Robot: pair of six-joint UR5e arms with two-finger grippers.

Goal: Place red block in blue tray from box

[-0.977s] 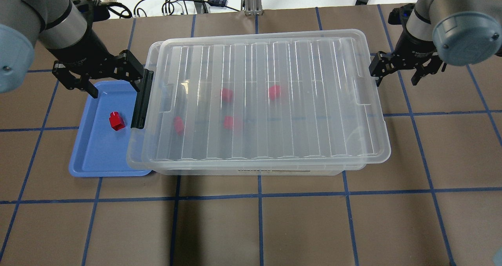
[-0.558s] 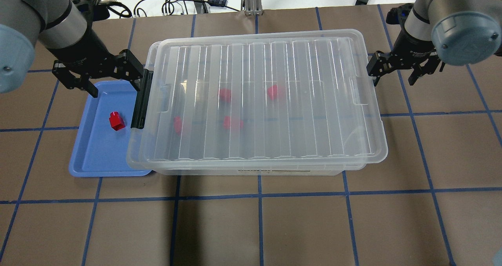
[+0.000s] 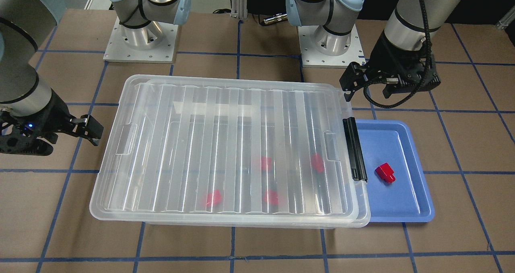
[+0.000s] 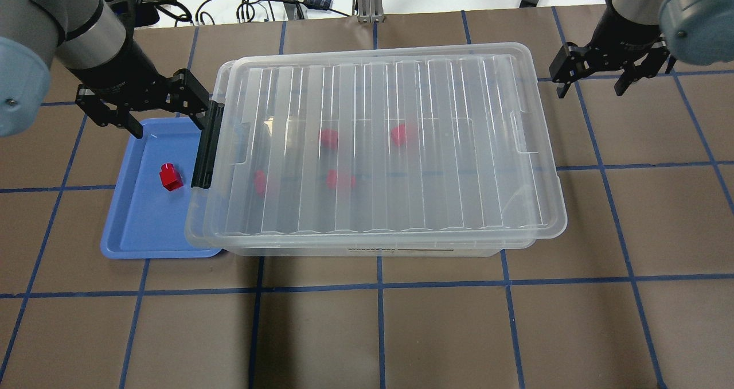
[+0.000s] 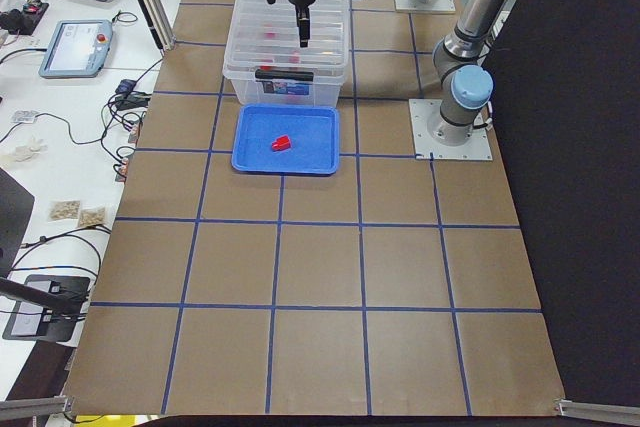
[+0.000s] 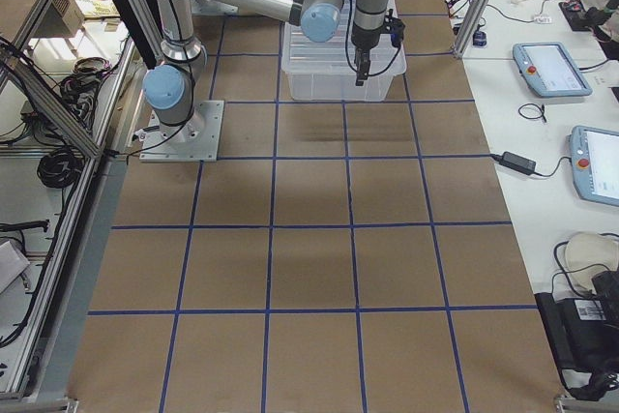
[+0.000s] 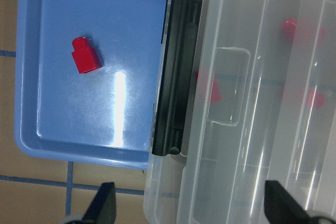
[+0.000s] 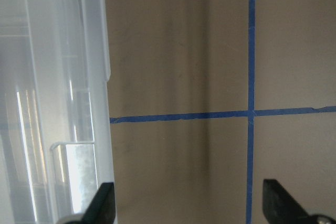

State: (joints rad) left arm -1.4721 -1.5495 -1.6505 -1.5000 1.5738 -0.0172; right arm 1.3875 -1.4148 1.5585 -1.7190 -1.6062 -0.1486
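One red block (image 4: 170, 178) is sitting in the blue tray (image 4: 137, 228), roughly mid-tray, just beside the black latch bar (image 4: 207, 145) but not touching it. It lies flat, stub end pointing at the tray's far edge, so its long axis runs roughly toward the left gripper (image 4: 166, 126).

That gripper hangs over the tray's near end by the latch corner, jaws spread wide and nothing between them. The block is on the far side of it from the robot, a short way out along the tray.

The right gripper (image 4: 590, 88) is also spread and empty. It's off past the opposite short end of the box (image 4: 401, 250), over bare table (its wrist view shows mostly brown paper and a sliver of box rim).

Four more red blocks (image 4: 329, 138) show as blurry shapes through the ribbed lid (image 4: 459, 148), which is on the box, sitting slightly skewed.

My read is that the job looks basically done. If anything needs to touch that block again, the left arm is by far the nearer one, and it would go straight out along the tray. The right arm would have to cross the whole box.
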